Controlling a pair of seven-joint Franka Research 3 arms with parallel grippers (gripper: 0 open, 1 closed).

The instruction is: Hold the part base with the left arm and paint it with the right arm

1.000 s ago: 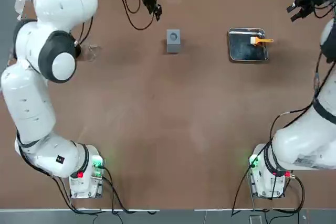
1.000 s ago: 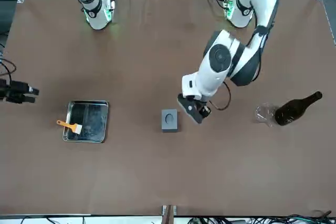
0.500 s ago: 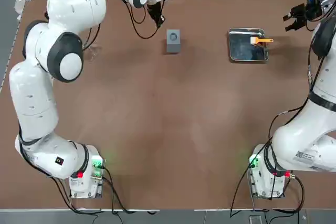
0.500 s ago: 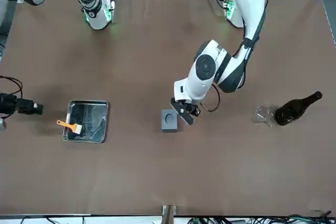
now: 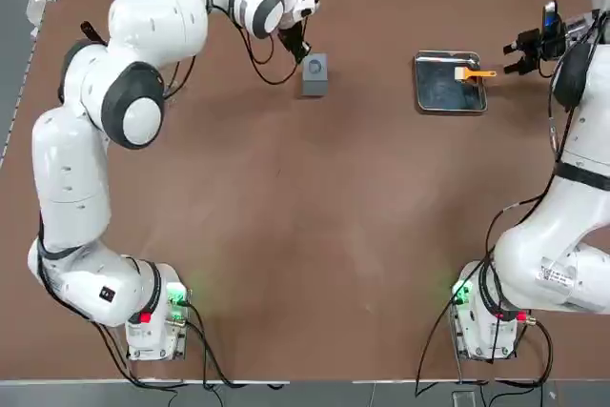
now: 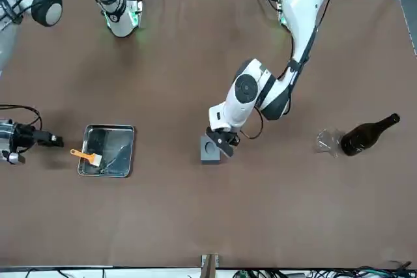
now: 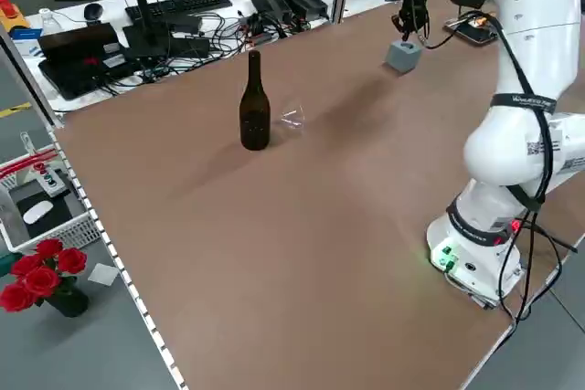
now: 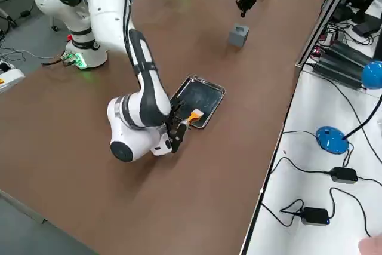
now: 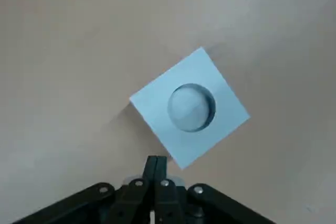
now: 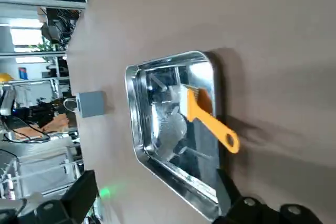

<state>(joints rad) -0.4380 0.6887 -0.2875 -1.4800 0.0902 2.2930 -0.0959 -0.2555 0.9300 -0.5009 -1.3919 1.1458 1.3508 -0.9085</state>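
The part base (image 5: 315,75) stands on the table, between the left gripper (image 9: 156,159) and the metal tray (image 5: 450,82). Above its side, the left gripper has fingers pressed together. Beyond the tray, the right gripper (image 5: 522,52) is spread.

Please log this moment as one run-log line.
left end effector: shut, near part base | right end effector: open, beside tray | brush: on tray
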